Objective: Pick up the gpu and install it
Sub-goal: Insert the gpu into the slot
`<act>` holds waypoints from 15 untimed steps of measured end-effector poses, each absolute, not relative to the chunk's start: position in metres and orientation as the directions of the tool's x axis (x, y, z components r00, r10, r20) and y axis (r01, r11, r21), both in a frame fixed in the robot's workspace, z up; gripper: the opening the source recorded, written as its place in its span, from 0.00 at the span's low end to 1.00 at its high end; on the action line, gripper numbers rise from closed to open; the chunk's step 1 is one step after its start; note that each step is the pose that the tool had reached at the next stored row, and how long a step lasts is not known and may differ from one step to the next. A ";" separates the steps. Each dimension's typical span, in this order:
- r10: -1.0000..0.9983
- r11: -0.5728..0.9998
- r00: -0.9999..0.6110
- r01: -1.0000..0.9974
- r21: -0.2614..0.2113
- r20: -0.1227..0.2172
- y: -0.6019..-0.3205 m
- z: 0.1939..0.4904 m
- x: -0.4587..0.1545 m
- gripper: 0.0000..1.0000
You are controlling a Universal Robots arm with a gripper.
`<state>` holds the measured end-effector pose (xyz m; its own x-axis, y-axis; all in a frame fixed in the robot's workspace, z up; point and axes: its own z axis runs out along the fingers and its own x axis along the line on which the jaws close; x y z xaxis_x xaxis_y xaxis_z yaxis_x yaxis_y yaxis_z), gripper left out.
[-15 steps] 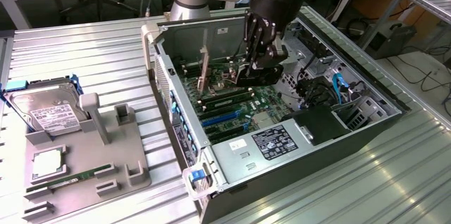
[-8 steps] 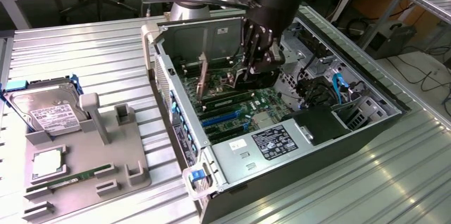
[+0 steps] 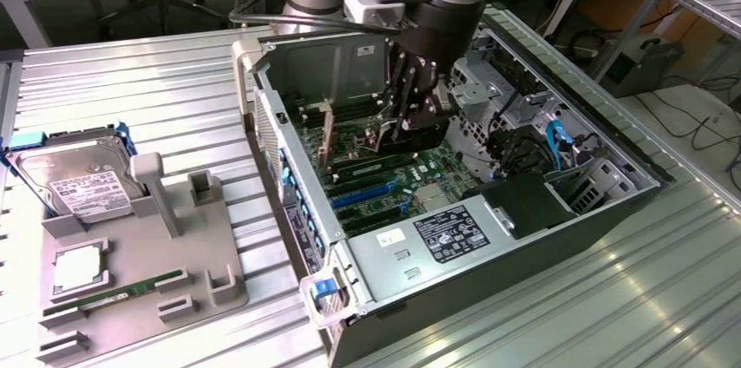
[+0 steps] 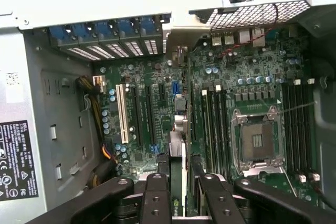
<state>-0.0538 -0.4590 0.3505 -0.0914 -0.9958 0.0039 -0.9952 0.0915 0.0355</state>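
Observation:
The open computer case [image 3: 290,177] lies on its side on the metal table, and my gripper [image 3: 414,121] reaches down into it over the motherboard [image 3: 383,181]. The gripper is shut on the gpu [image 3: 426,136], a dark block held between the fingers just above the board. In the wrist view the gpu [image 4: 178,153] appears edge-on as a thin card between my gripper [image 4: 178,195] fingers [image 4: 157,192]. It runs in line with the expansion slots [image 4: 142,114], toward the rear bracket openings [image 4: 113,51]. Whether its edge sits in a slot is hidden.
A grey fixture [image 3: 208,277] at the exterior view's left carries a hard drive [image 3: 69,184], a RAM stick [image 3: 116,290] and a CPU [image 3: 75,266]. Inside the case are the power supply [image 3: 452,233], drive cage [image 3: 487,90], CPU socket [image 4: 257,140] and cables [image 3: 556,147].

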 end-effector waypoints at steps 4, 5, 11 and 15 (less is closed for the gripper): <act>-0.997 0.078 -0.078 -0.996 0.035 0.004 -0.459 0.343 -0.059 0.26; -0.997 0.073 -0.073 -0.997 0.035 0.004 -0.459 0.342 -0.060 0.26; -0.999 0.039 -0.039 -0.999 0.035 0.004 -0.459 0.331 -0.063 0.26; -1.000 0.032 -0.031 -0.999 0.035 0.003 -0.459 0.322 -0.066 0.26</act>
<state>-0.0661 -0.4592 0.3225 -0.0315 -0.9995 0.0028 -0.9989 0.0315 0.0355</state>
